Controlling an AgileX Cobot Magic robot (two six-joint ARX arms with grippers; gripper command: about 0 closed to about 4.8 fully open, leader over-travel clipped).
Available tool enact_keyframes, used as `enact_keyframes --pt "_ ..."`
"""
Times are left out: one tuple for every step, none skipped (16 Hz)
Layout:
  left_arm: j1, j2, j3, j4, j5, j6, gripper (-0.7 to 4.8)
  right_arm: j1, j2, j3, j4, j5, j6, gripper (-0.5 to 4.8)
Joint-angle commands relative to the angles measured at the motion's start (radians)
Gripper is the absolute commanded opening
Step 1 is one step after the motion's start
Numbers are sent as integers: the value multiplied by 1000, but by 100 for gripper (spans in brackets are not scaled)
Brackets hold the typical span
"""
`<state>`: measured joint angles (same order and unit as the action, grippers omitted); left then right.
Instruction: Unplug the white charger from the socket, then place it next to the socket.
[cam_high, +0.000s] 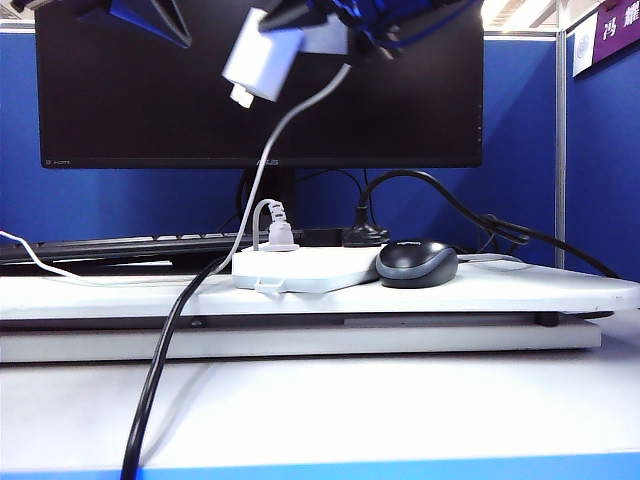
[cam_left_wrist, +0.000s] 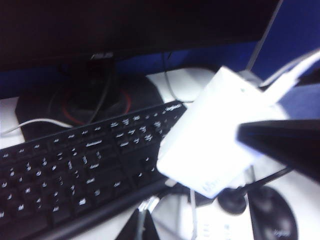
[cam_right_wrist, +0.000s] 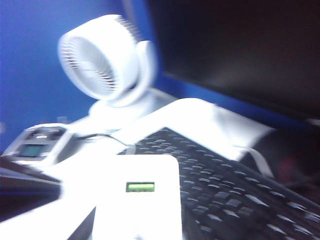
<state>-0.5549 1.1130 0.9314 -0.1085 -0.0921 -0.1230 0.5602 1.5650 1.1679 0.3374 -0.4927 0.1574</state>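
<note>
The charger (cam_high: 262, 55) hangs high above the desk (cam_high: 320, 400), tilted, prongs pointing down and left, in front of the black monitor (cam_high: 260, 90). The right gripper (cam_high: 335, 30) clamps its upper end (the fingers are mostly cut off by the frame). Its thin white cable (cam_high: 290, 120) curves down toward the socket (cam_high: 305, 268), which lies on a white raised board (cam_high: 320, 290) with a small plug (cam_high: 278, 232) in it. A mouse (cam_high: 417, 263) touches the socket's right side. The left gripper (cam_high: 140, 15) shows at the upper left.

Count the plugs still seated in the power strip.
2: a small rounded white plug and a black one stand on the power strip beside the mouse. The white charger hangs above, unplugged. Others may be hidden.
</note>
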Motion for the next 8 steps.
enact_keyframes --pt "0 -2 1 -66 -6 19 -5 23 -9 13 35 -31 31 -5" --pt "0 -2 1 -79 -6 18 -5 26 -8 13 27 -42 31 -6" --pt "0 -5 1 -86 -16 19 -5 32 -8 13 13 -40 30 -5" --pt "0 -13 1 -88 -55 19 -5 39 -8 13 -9 -38 30 -6" --pt "0 -23 1 -88 -111 19 -5 42 -8 13 -26 -37 30 -6" --pt "0 -28 1 -90 -144 19 -5 46 -6 13 -31 -37 30 -6" --pt "0 -29 1 -97 -160 19 -5 46 -6 13 -33 -37 30 -5" --pt "0 -29 1 -109 -177 19 -5 48 -6 13 -40 -37 31 -6"
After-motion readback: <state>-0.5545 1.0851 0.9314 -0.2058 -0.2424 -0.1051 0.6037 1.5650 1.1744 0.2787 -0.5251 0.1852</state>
